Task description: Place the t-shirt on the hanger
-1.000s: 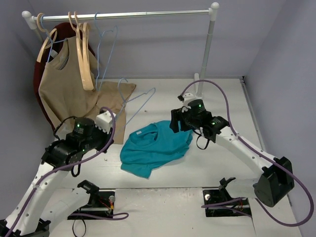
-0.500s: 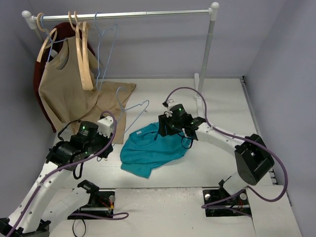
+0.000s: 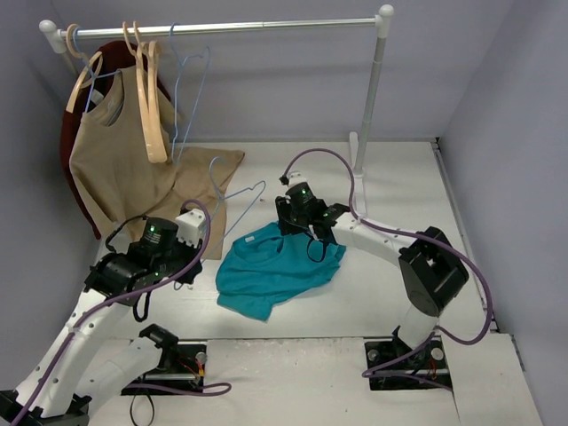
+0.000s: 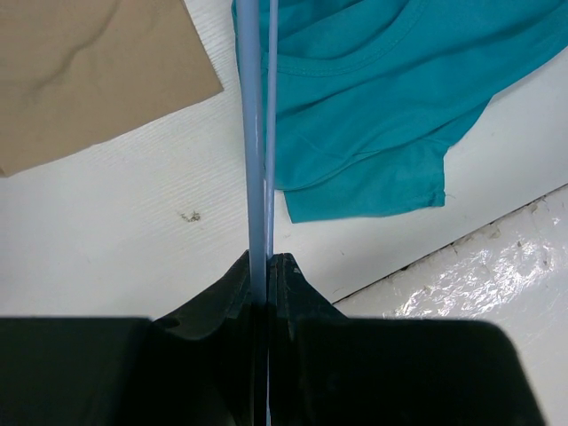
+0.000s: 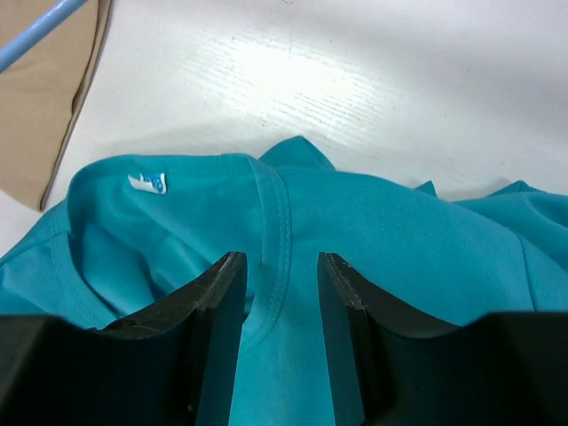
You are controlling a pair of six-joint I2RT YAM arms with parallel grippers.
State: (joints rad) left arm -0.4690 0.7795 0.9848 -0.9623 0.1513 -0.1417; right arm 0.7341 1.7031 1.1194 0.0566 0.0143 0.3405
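The left gripper [image 4: 264, 268] clamps the light-blue wire hanger [image 4: 256, 133] left of the teal t-shirt [image 5: 408, 240], while the right gripper [image 5: 282, 266] stands narrowly parted astride its collar.

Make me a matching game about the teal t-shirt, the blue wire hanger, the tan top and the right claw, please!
Things:
1. t-shirt
2. hanger
3. tan top
4. right claw

Places:
A. hangs from the rail
B. pinched in the left claw
C. lies crumpled on the table
D. sits over the collar, jaws apart

Pairs: 1-C, 2-B, 3-A, 4-D
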